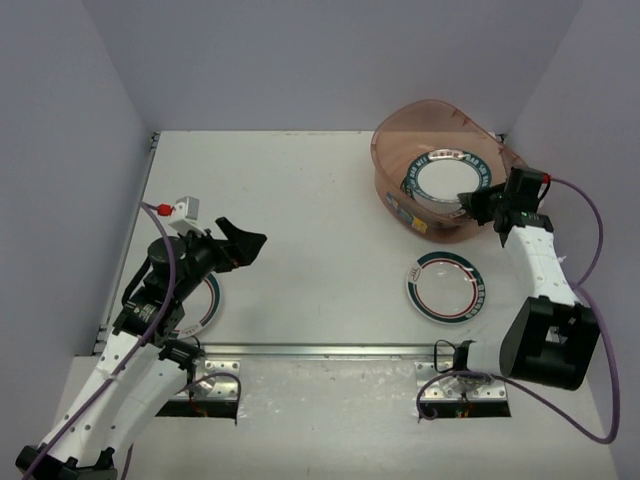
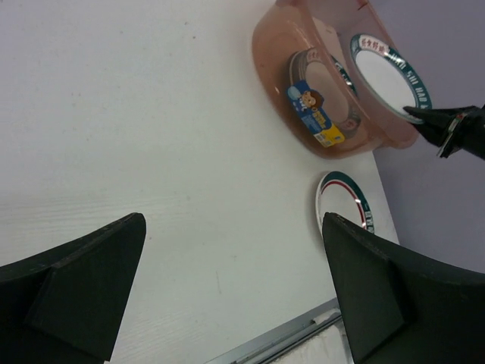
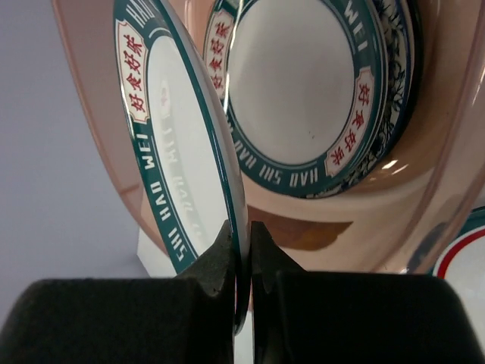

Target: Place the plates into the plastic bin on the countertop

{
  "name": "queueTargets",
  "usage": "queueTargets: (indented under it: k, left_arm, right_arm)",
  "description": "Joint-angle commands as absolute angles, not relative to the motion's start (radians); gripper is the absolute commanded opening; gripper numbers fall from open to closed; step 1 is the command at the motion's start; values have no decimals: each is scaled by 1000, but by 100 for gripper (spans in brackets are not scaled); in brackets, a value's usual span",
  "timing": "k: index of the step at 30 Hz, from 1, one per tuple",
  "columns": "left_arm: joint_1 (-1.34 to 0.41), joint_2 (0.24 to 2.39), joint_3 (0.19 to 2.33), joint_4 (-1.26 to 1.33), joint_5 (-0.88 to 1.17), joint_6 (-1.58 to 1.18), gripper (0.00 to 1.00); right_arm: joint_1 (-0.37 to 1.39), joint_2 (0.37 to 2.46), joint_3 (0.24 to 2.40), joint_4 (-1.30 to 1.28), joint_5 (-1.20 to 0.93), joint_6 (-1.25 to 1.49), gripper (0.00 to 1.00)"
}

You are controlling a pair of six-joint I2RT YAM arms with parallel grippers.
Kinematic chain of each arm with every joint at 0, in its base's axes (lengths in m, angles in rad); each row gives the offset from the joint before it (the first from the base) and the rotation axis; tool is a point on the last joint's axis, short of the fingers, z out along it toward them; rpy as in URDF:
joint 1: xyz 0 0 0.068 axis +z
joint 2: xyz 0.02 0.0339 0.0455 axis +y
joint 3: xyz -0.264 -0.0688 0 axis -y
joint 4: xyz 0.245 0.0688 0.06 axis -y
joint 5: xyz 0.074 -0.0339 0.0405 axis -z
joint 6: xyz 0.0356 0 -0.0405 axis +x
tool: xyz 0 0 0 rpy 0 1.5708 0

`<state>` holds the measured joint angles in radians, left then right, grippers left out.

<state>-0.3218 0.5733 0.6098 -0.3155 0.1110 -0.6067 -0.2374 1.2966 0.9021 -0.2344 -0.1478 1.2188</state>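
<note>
The plastic bin (image 1: 400, 140) stands at the back right of the countertop (image 1: 320, 200), tilted toward the arms. My right gripper (image 3: 242, 235) is shut on the rim of a teal-lettered plate (image 3: 182, 152), held on edge inside the bin's mouth (image 1: 447, 178). Behind it, another teal-lettered plate (image 3: 299, 83) lies in the bin on a blue patterned one (image 3: 395, 114). A red-and-green-striped plate (image 1: 447, 287) lies flat in front of the bin. My left gripper (image 1: 235, 243) hangs open and empty over the left of the countertop; a striped plate (image 1: 207, 303) shows under that arm.
Lavender walls close the left, back and right sides. A metal rail (image 1: 320, 350) runs along the near edge. The bin carries a blue sticker (image 2: 312, 110) on its near wall. The right arm (image 1: 540, 260) leans over the bin's right rim.
</note>
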Motion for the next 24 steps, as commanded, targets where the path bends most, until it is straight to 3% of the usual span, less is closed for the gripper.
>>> queueTargets:
  k: [1, 4, 5, 7, 8, 12, 14, 18, 24]
  left_arm:
    - [-322, 568, 599, -397, 122, -557, 100]
    - [-322, 571, 589, -397, 141, -560, 100]
    - [-322, 571, 588, -396, 144, -560, 100]
    - [-321, 566, 584, -396, 163, -559, 100]
    - [-321, 563, 581, -393, 166, -559, 100]
    - [-322, 572, 573, -378, 156, -567, 100]
    - [-322, 615, 561, -352, 162, -582, 100]
    - [-323, 740, 460, -138, 265, -647, 100]
    - [-502, 1132, 459, 235, 263, -752, 100]
  right_arm:
    - [-224, 1443, 1104, -251, -6, 1384, 0]
    - [-224, 1586, 1228, -331, -17, 1355, 9]
    - [-224, 1593, 1236, -346, -17, 1348, 19]
    - [-225, 1641, 1292, -409, -18, 1301, 52]
    - [-225, 1645, 1300, -420, -21, 1289, 60]
    - [-221, 1586, 1264, -430, -5, 1295, 77]
    - [-219, 1547, 1308, -589, 61, 1334, 99]
    - [-219, 1527, 1422, -780, 74, 1324, 99]
    - [-210, 1371, 1375, -730, 20, 1208, 99]
